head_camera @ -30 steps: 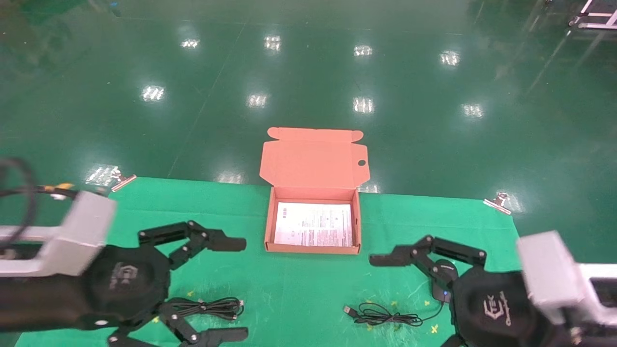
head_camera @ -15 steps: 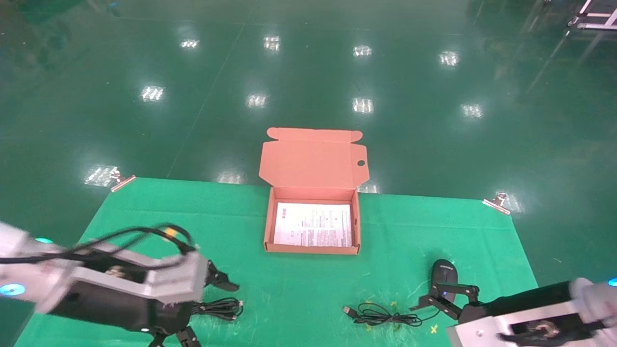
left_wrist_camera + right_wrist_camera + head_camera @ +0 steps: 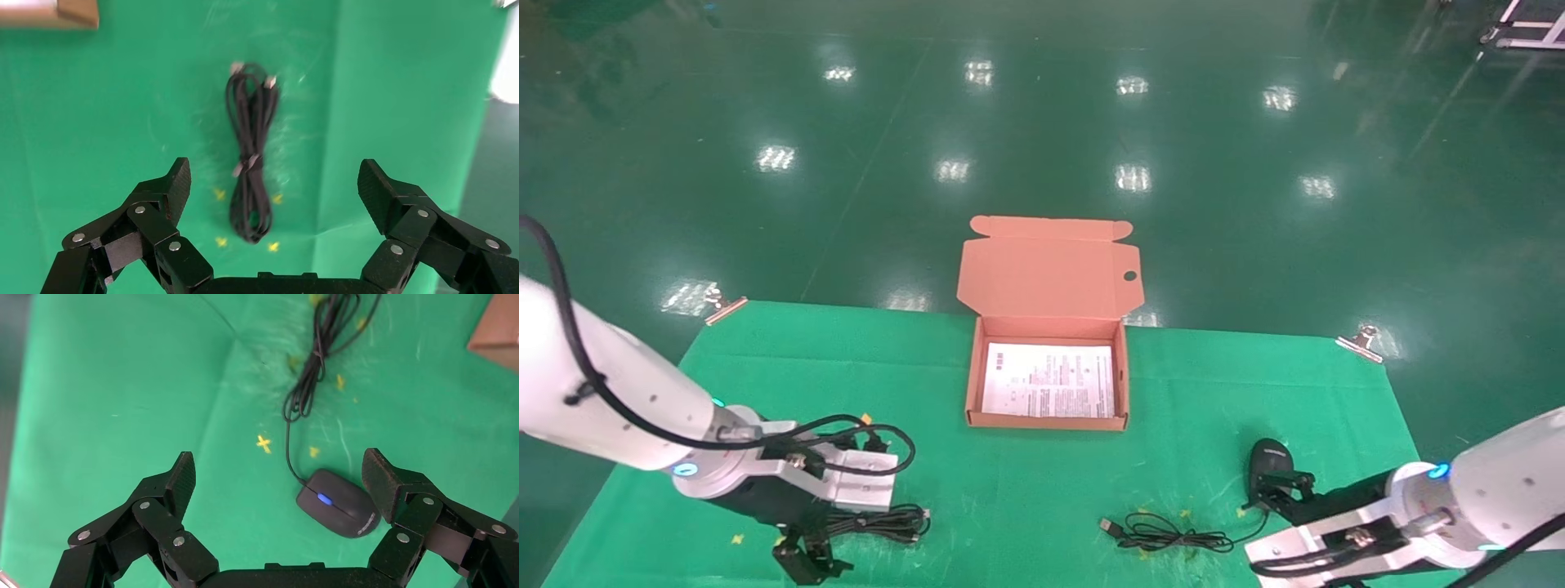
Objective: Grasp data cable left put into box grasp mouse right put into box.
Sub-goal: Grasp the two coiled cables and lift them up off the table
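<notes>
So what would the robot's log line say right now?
left gripper: open above data cable | right gripper: open by mouse | box: open

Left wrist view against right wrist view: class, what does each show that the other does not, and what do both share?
Only the left wrist view shows the data cable, a bundled black coil lying on the cloth between the open left claw fingers. Only the right wrist view shows the mouse with its blue light and thin cord, below the open right claw. Both show the green cloth, yellow marks and a corner of the box.

Green table [image 3: 1189,384]: box [image 3: 1048,421], data cable [image 3: 887,520], mouse [image 3: 1270,465].
</notes>
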You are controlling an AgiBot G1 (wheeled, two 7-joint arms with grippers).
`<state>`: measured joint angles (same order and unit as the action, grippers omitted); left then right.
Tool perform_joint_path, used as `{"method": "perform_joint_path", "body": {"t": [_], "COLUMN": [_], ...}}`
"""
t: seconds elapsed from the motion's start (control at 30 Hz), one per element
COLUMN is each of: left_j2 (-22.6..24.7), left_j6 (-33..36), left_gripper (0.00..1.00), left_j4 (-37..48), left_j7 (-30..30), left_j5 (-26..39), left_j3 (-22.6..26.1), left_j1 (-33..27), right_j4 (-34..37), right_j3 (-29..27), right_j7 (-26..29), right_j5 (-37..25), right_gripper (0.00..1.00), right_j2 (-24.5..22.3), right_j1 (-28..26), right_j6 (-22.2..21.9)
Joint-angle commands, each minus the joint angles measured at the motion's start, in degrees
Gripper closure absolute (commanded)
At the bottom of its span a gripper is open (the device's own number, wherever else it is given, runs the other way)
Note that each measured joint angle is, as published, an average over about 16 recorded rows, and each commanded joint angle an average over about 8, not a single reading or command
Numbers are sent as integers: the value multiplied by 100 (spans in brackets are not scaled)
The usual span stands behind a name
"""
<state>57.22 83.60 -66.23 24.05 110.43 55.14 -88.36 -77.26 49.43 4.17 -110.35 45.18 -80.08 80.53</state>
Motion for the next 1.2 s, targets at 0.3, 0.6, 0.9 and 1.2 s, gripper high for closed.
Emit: {"method": "perform_joint_path", "body": {"t": [0.3, 0.6, 0.9, 1.2], "left_j2": [424, 780, 1159, 1480], "left_j6": [-548, -898, -1253, -1609], "left_gripper": [0, 0, 0, 0], "left_j4": [783, 2165, 3521, 4357], "left_j7": [81, -219, -902, -1426], "left_j5": [561, 319, 195, 230], "left_j3": [188, 80, 19, 29], "left_j1": [164, 238, 89, -54], "right_j4": [166, 806, 1608, 2154], "right_j3": [15, -20, 4, 65], "right_j7": [705, 961, 746, 365], "right_j5": [-489, -474, -504, -557], "right_gripper": [0, 0, 0, 0], "right_j2": [276, 640, 1056, 1332], "right_j1": [444, 541, 514, 474], "right_j6": [-756, -1053, -1380, -1614]}}
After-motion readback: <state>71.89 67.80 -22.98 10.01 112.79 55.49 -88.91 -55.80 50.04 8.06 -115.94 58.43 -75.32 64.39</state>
